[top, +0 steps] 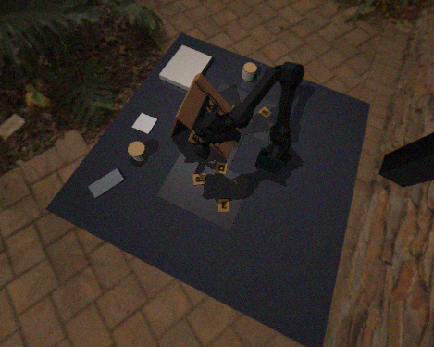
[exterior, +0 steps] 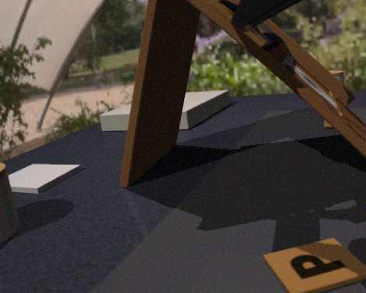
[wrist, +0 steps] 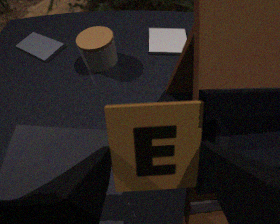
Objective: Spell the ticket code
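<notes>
My gripper [top: 195, 136] [wrist: 155, 150] is shut on the letter tile marked E [wrist: 156, 172], which stands upright between the fingertips at the open side of the wooden board [top: 189, 104] [exterior: 159, 78] [wrist: 240, 50]. The arm hides much of the rail. One tile [top: 210, 105] shows dimly on the board. On the counter lie a P tile [top: 199, 179] [exterior: 315, 267], a tile [top: 221, 167] beside it, a tile [top: 223, 204] nearer the front and a tile [top: 265, 112] beyond the board; their letters are hard to read. The code on the ticket is not readable.
A cork-topped pot [top: 137, 151] [wrist: 97, 50], a white square [top: 144, 123] [exterior: 44, 176] [wrist: 167, 41] and a grey block [top: 105, 183] [wrist: 40, 46] lie left of the board. A large white block [top: 186, 67] [exterior: 206, 105] and another pot [top: 249, 71] stand behind it.
</notes>
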Robot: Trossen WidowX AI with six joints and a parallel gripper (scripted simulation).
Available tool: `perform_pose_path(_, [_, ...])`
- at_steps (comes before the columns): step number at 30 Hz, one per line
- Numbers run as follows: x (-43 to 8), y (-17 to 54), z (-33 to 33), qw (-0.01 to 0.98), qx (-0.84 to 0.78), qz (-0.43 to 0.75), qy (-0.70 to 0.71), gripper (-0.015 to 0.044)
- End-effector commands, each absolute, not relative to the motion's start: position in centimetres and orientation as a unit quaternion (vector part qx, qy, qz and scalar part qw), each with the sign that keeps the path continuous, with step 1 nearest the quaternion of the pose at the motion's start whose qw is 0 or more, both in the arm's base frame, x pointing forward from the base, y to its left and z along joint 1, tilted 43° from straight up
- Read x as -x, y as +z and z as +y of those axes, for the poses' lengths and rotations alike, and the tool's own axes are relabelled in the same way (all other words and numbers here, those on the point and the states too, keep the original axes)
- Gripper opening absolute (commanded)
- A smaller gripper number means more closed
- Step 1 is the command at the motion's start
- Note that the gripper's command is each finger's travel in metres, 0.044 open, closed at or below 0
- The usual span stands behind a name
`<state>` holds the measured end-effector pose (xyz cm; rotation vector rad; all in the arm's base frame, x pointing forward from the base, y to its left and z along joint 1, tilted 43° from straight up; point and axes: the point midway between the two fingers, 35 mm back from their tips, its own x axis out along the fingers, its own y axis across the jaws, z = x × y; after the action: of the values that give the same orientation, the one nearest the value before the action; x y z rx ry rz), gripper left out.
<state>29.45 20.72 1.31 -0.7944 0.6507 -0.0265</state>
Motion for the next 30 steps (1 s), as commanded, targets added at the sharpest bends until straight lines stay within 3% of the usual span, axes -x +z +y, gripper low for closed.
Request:
perform_pose_path(1, [-29.5,1.5,20.6,0.871,0.380,0.310,-0.011,0.0000])
perform_pose_path(30, [-29.9,2.5,19.6,0.871,0.381,0.310,-0.011,0.0000])
